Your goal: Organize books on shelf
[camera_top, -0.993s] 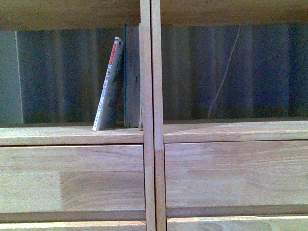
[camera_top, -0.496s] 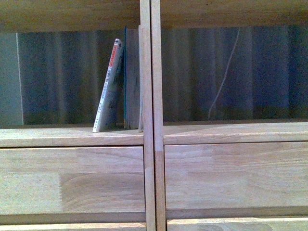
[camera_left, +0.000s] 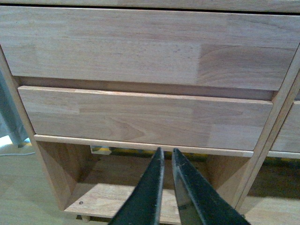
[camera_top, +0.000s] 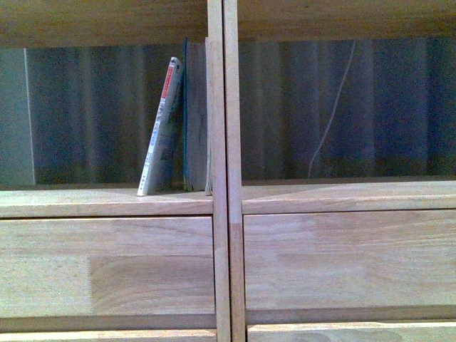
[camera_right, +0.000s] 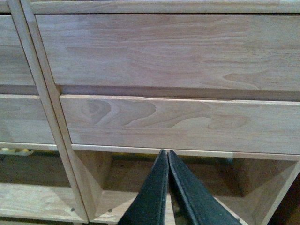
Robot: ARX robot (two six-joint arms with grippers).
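Front: white-spined book [camera_top: 161, 128] leaning right on upright books [camera_top: 196, 114] against shelf [camera_top: 222, 214] divider, left compartment roomy, spine text unreadable, left wrist: left gripper [camera_left: 167, 157] nearly closed, empty, facing drawers, right wrist: right gripper [camera_right: 167, 158] closed, empty

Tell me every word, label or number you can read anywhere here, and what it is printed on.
Leaning white book, spine: a red block at the top and dark print below it, too small and blurred to read.
Upright books beside it: no print readable.
Shelf and drawer fronts: plain wood, no lettering.
Nothing else carries text.
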